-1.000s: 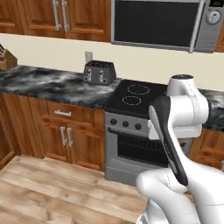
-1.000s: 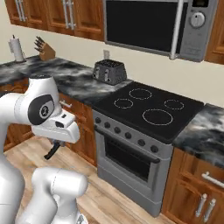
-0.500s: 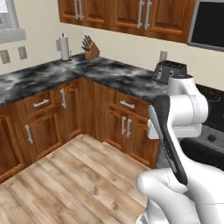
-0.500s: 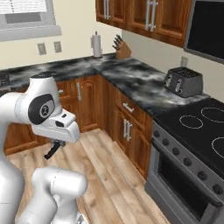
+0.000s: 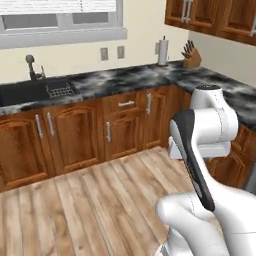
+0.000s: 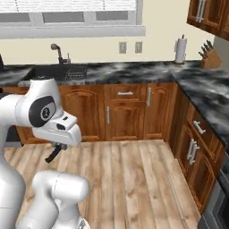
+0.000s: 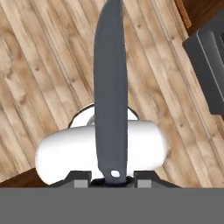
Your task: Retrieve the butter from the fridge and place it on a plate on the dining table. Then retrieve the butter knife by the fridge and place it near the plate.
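Observation:
My gripper (image 7: 114, 177) is shut on the butter knife (image 7: 110, 87). The knife's long grey blade runs up the hand view over the wooden floor, with a small hole near the held end. In the right base view the gripper (image 6: 54, 151) hangs below the white hand, high over the floor, with the dark knife (image 6: 52, 155) slanting down from it. In the left base view the arm's own links hide the hand. The butter, the fridge, the plate and the dining table are out of view.
A marbled counter (image 5: 125, 80) on wooden cabinets runs along the window wall and turns the corner to the right. It carries a dark sink (image 5: 35, 91), a paper towel roll (image 5: 162, 51) and a knife block (image 5: 191, 57). Wooden floor (image 6: 134, 179) lies ahead. An oven edge (image 6: 219, 203) stands at the lower right.
The whole scene has swept sideways as the base turned: stove and toaster gave way to the corner counter, then the sink wall. The arm's pose and its hold on the knife are unchanged.

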### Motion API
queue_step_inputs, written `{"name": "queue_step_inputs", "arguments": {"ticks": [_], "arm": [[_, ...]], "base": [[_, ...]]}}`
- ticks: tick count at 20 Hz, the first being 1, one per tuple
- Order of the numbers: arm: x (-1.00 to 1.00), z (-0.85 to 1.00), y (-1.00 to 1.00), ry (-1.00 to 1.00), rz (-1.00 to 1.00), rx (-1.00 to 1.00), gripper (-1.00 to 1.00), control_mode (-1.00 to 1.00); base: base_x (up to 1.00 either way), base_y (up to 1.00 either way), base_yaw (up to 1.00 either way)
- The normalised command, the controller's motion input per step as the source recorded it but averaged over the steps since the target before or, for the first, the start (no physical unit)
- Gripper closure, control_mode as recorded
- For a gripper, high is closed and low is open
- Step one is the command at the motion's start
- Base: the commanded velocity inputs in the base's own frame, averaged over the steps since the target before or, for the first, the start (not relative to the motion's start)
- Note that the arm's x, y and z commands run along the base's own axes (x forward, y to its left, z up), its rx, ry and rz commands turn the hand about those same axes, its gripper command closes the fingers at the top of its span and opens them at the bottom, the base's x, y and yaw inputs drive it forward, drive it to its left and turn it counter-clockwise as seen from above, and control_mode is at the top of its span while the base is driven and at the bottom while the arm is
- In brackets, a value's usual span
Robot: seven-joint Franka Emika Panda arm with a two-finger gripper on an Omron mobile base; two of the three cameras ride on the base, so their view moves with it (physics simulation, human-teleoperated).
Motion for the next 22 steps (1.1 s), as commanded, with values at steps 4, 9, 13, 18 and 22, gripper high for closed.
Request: {"name": "queue_step_inputs", "arguments": {"ticks": [4, 9, 13, 18, 22], "arm": [[0.00, 0.00, 0.00, 0.00, 0.00, 0.00, 1.00, 1.00], [0.00, 0.00, 0.00, 0.00, 0.00, 0.00, 1.00, 1.00], [0.00, 0.00, 0.00, 0.00, 0.00, 0.00, 1.00, 1.00], [0.00, 0.00, 0.00, 0.00, 0.00, 0.00, 1.00, 1.00], [0.00, 0.00, 0.00, 0.00, 0.00, 0.00, 1.00, 1.00]], "base": [[0.04, 0.05, 0.68], [0.06, 0.00, 0.67], [0.10, 0.00, 0.62], [0.25, 0.00, 0.57], [0.25, -0.04, 0.56]]}}
